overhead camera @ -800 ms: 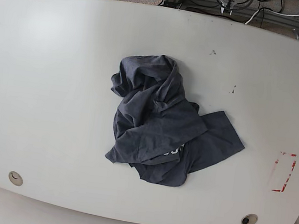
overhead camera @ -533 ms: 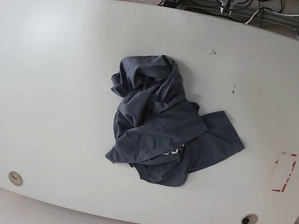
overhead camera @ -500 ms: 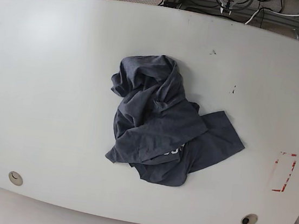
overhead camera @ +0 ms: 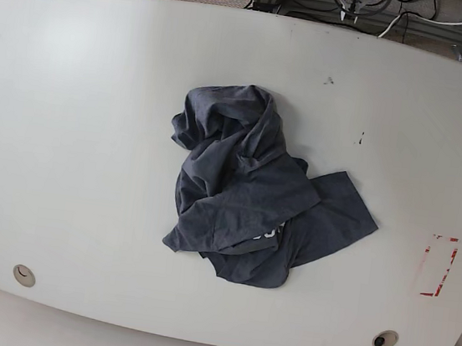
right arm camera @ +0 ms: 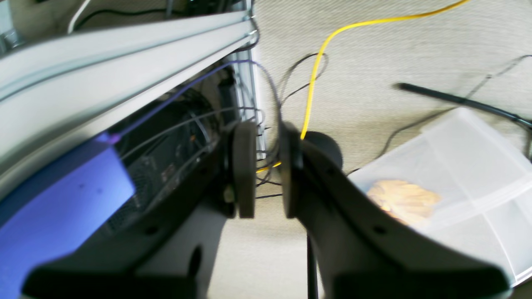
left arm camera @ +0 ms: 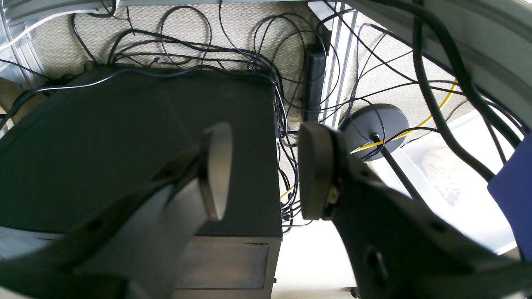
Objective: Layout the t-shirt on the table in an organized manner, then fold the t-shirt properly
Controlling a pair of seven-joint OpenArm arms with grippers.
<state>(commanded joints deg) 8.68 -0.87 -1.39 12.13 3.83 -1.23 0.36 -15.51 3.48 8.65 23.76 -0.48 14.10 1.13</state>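
Base view shows the crumpled dark navy-grey fabric t-shirt (overhead camera: 246,183) lying mid-way across the large white smooth table (overhead camera: 89,164). Folds hide most of its white block lettering (overhead camera: 268,233); only a fragment shows, too partial to read surely. Both arms are largely cut off at the top edge.

In the left wrist view, the blurred dark left gripper (left arm camera: 264,172) has its fingers spread, with nothing between them. In the right wrist view, the blurred black right gripper (right arm camera: 269,170) has a narrow gap between its fingers, holding nothing. A translucent white plastic container (right arm camera: 440,178) has a blurred tan shape (right arm camera: 403,201) showing in it, contents unclear.
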